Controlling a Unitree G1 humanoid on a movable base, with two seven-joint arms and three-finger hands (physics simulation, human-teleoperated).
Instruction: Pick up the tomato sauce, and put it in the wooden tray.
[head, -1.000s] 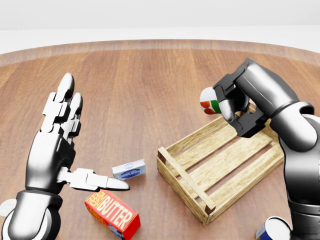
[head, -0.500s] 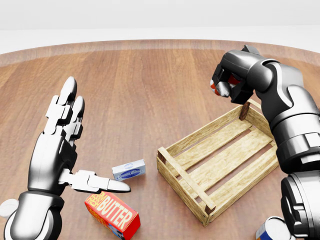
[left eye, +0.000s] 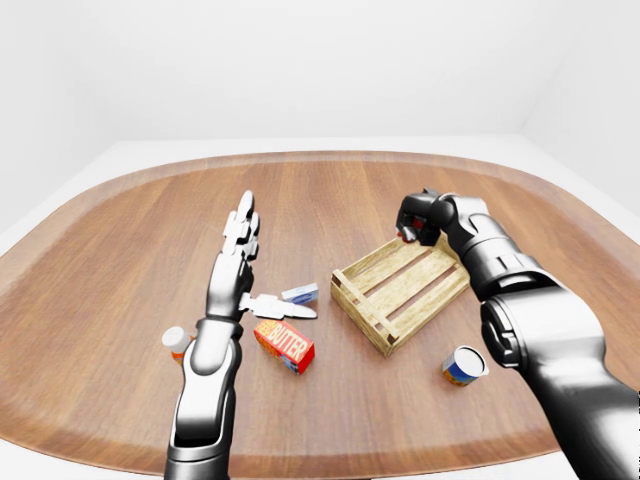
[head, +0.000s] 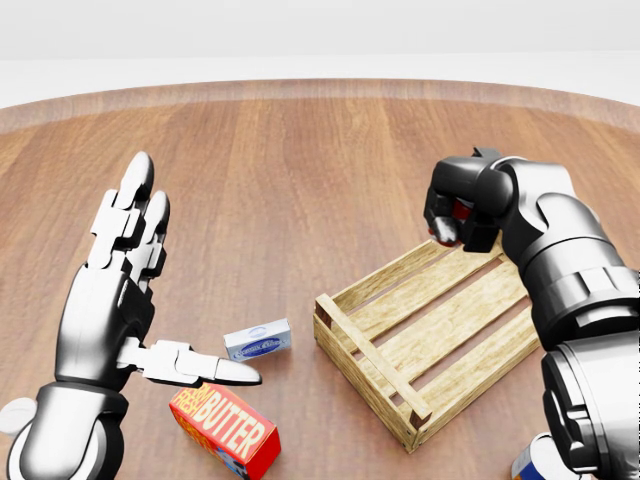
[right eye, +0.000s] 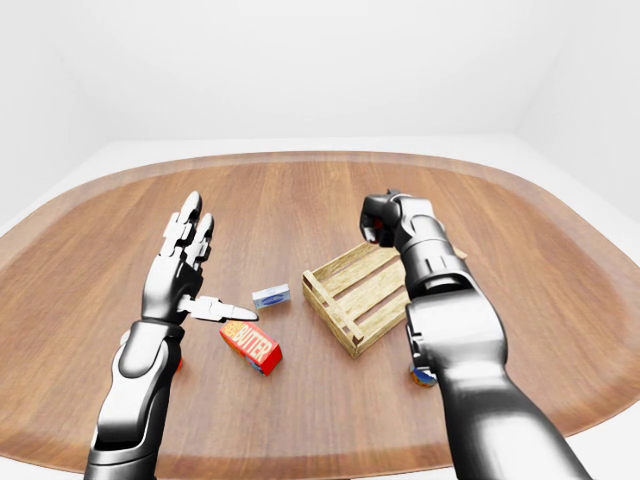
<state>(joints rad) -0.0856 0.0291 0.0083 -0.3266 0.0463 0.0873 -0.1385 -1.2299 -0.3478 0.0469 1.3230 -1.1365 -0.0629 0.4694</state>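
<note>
My right hand (head: 450, 222) is shut on the tomato sauce can (head: 462, 211). Only a sliver of the can's red label shows between the fingers. The hand hovers over the far top corner of the wooden tray (head: 368, 356), close above its rim. The slatted tray lies at the lower right of the head view with nothing in it. My left hand (head: 150, 290) stands open and empty at the left, fingers up and thumb pointing right, well away from the tray.
A red butter box (head: 225, 432) and a small blue-and-white box (head: 257, 340) lie left of the tray, below my left thumb. A blue can (left eye: 463, 365) stands below the tray's right end. A white-capped bottle (left eye: 176, 342) stands by my left forearm.
My right hand rose and turned with the can, then came down towards the tray's far corner, so the label is now mostly hidden. The left hand has barely moved.
</note>
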